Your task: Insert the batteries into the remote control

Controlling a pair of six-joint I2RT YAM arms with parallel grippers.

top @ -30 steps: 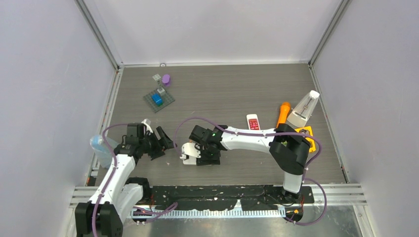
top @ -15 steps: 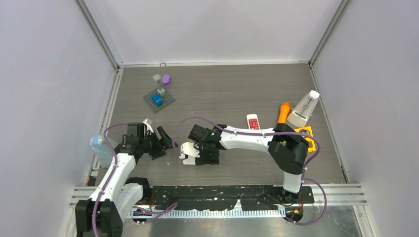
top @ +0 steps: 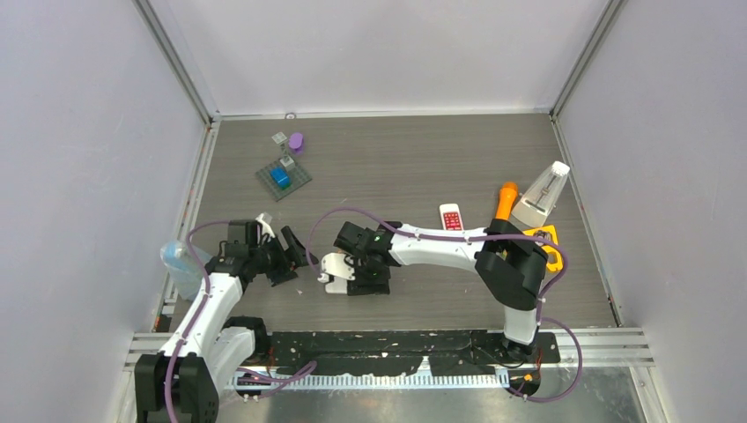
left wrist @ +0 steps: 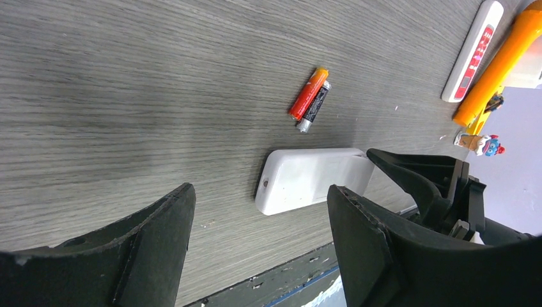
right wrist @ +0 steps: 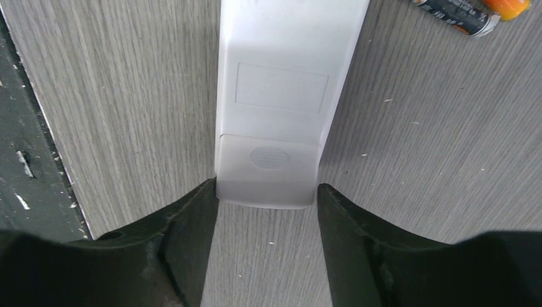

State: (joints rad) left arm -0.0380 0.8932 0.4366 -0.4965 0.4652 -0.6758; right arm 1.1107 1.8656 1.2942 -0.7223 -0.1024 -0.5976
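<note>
White remote (right wrist: 275,83) was seen face down on the grey table (left wrist: 128,77), plain back up. Its battery cover (right wrist: 268,167), with an oval thumb mark, was in place at the near end. Two batteries (left wrist: 310,99) were laid touching side by side on the table near the remote's far end but apart from it, one red-orange and one black with a silver tip.

The remote's cover end was straddled by the right gripper (right wrist: 267,188), fingertips right at both side edges; whether it was actually clamped could not be told. The left gripper (left wrist: 260,192) was held wide apart and empty above the table, close to the remote.

Compared with a second earlier, the right gripper was shifted slightly left, and the left gripper was nudged slightly toward it. The red-keyed remote (top: 451,218) was unmoved.
</note>
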